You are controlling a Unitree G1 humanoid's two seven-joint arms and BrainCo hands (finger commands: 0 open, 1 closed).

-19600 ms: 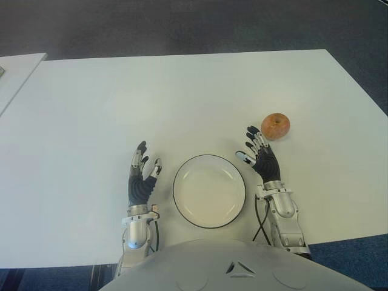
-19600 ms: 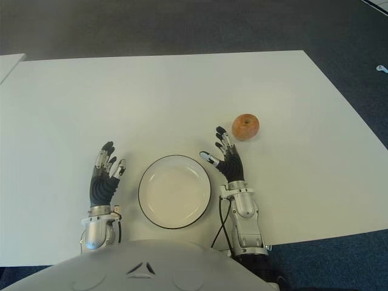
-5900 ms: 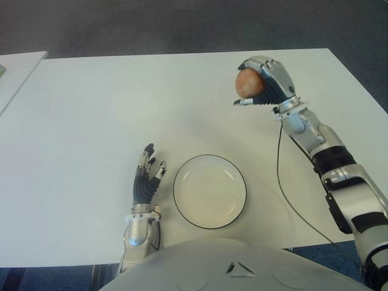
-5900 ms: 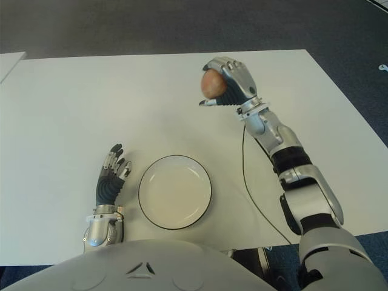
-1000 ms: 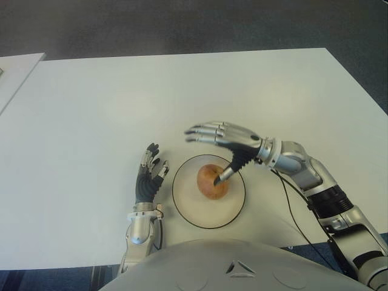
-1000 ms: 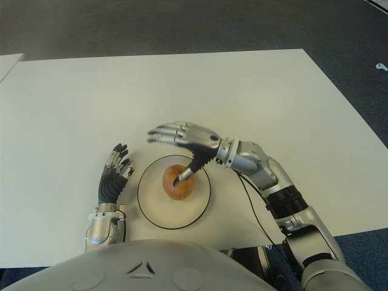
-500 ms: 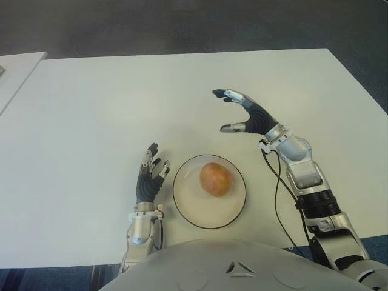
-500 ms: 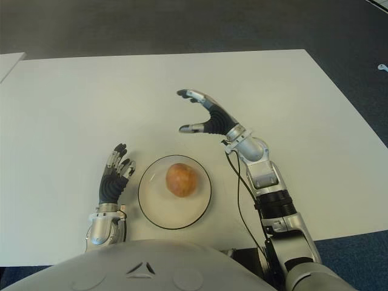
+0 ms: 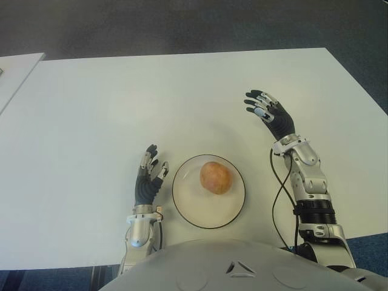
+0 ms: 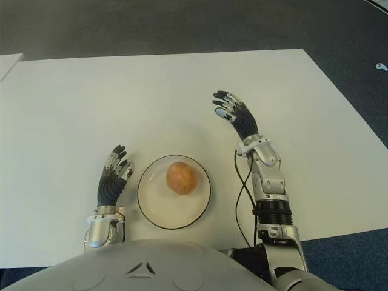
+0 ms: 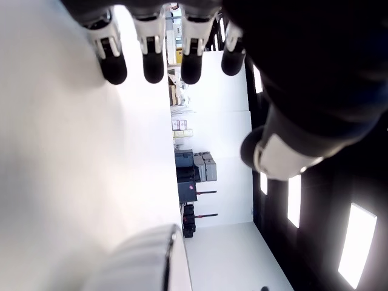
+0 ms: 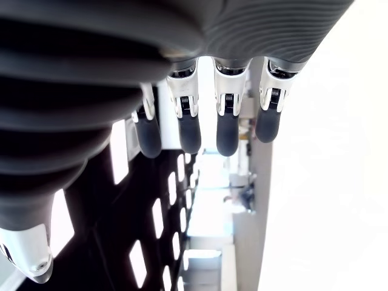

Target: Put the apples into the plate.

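Note:
A reddish-yellow apple (image 9: 215,177) lies inside the white black-rimmed plate (image 9: 188,208) near the table's front edge. My right hand (image 9: 270,115) is raised to the right of the plate and farther back, well away from the apple, fingers spread and holding nothing; its wrist view shows straight fingers (image 12: 225,124) with nothing between them. My left hand (image 9: 148,177) shows just left of the plate, fingers extended and empty, as the left wrist view fingers (image 11: 151,54) confirm. The plate's rim (image 11: 160,257) appears in the left wrist view.
The white table (image 9: 121,103) spreads wide behind and to both sides of the plate. A second white surface (image 9: 15,73) shows at the far left edge. Dark carpet (image 9: 194,24) lies beyond the table. A black cable (image 9: 277,194) hangs along my right forearm.
My right hand has drawn back to the right and turned upright, farther from the plate. The apple stays in the plate; the left hand has not moved.

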